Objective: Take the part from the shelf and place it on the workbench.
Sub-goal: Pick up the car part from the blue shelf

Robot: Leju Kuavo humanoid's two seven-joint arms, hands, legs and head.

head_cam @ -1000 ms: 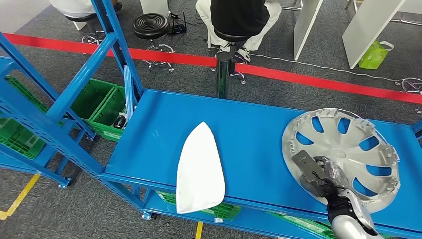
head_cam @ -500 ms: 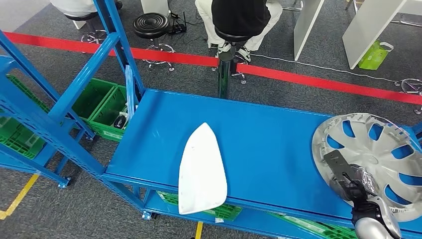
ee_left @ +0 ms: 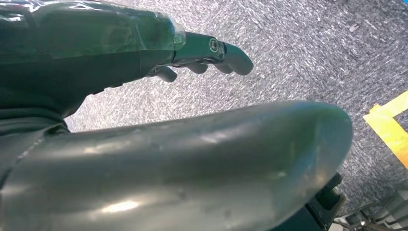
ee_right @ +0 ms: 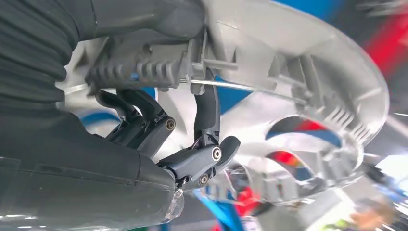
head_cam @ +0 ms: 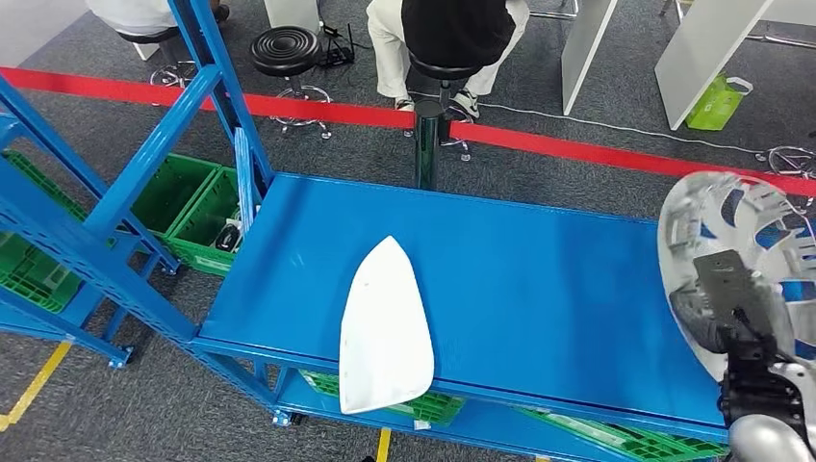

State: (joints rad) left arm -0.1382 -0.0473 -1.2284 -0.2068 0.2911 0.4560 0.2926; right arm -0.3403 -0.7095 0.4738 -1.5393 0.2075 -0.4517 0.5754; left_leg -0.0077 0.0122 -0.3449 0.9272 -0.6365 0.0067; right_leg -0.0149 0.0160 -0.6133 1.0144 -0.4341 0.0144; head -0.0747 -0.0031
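At the right edge of the head view, the right hand point(head_cam: 746, 332) grips the silver wheel cover point(head_cam: 736, 260), lifted and tilted over the right end of the blue shelf point(head_cam: 529, 279); the cover's bulk lies toward twelve o'clock from the hand, the white panel point(head_cam: 387, 327) well apart toward nine o'clock. Left wrist view: the left hand point(ee_left: 207, 53) hangs over grey floor, fingers loosely extended, holding nothing. Right wrist view: fingers point(ee_right: 208, 113) hook the cover's rim point(ee_right: 288, 72).

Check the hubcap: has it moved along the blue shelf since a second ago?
Yes. The hubcap, held by the right hand, went right, away from the white part, toward the shelf end.
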